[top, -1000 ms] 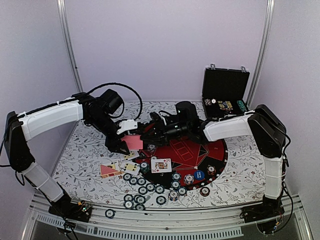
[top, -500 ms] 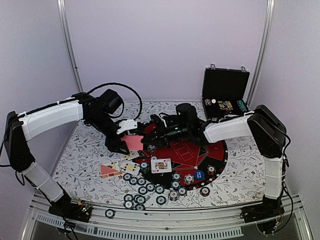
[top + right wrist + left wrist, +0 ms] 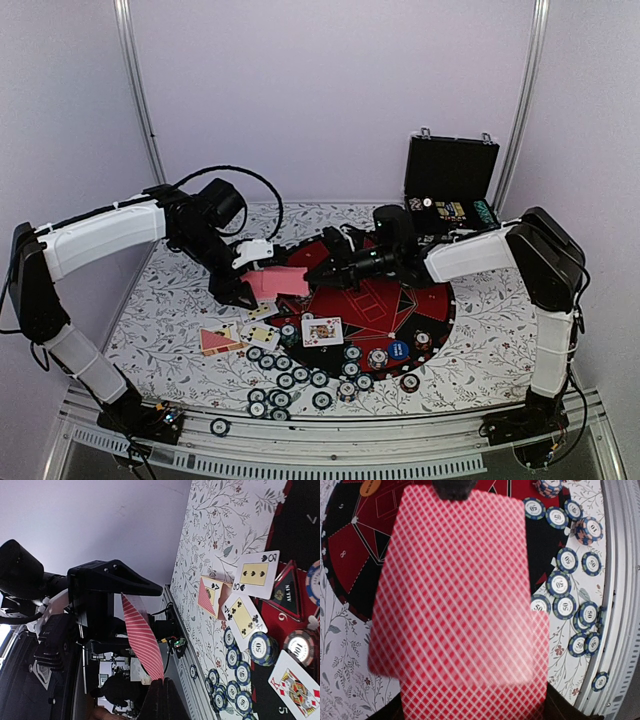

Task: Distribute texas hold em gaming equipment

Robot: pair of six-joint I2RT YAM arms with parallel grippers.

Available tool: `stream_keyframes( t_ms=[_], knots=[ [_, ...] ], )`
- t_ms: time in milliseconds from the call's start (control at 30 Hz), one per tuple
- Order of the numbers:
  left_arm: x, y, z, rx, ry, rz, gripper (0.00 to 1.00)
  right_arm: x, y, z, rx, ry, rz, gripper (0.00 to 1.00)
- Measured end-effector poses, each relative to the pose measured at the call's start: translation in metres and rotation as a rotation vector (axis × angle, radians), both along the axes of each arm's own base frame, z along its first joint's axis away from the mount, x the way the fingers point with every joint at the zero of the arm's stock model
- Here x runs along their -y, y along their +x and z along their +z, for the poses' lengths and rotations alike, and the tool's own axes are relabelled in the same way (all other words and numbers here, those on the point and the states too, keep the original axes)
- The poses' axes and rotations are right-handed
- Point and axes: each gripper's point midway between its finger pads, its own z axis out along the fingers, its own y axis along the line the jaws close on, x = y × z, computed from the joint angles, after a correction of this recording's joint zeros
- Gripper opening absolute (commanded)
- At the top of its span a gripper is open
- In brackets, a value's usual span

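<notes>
Top view: left gripper (image 3: pixel 248 287) clamped on pink-backed card stack (image 3: pixel 262 286), held above the table (image 3: pixel 160 330) just left of the mat (image 3: pixel 425 300). Right gripper (image 3: pixel 312 276) pinched narrow on the top card (image 3: pixel 290 282), which juts right past the stack. Chips (image 3: pixel 285 380) and face-up king (image 3: pixel 322 330) lie nearer the bases. Left wrist: top card fills the frame, stack under it, orange button disc (image 3: pixel 370 486) on the mat. Right wrist: fingers (image 3: pixel 161 702) nip the card edge-on; 4 of clubs (image 3: pixel 257 572) lies flat.
</notes>
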Motion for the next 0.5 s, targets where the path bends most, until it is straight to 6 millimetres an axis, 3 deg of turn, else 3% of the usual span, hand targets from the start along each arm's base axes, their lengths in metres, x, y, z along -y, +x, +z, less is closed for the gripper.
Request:
stream_keyframes(
  t_ms=[333, 500],
  knots=[
    [-0.002, -0.002, -0.001, -0.011, 0.008, 0.003, 0.34, 0.072, 0.064, 0.000, 0.008, -0.021, -0.169, 0.00],
    [-0.004, -0.002, -0.002, -0.015, 0.010, 0.006, 0.34, 0.084, 0.090, -0.001, 0.024, -0.053, -0.210, 0.00]
  ],
)
